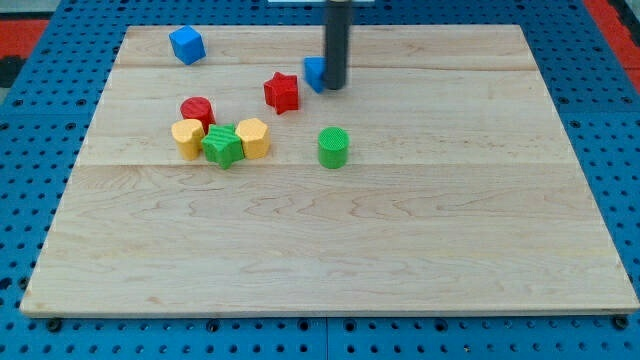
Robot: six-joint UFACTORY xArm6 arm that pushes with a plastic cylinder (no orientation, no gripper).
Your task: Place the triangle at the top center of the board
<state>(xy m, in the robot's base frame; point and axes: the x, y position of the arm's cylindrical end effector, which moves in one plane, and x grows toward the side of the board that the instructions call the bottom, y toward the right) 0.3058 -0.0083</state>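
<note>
A small blue block, likely the triangle, lies near the top centre of the wooden board; the rod hides only its right part. My tip rests against the block's right side. The dark rod rises straight from the tip to the view's top edge.
A blue cube sits at the top left. A red star lies just left of the tip. A red cylinder, two yellow blocks and a green star cluster left of centre. A green cylinder stands below the tip.
</note>
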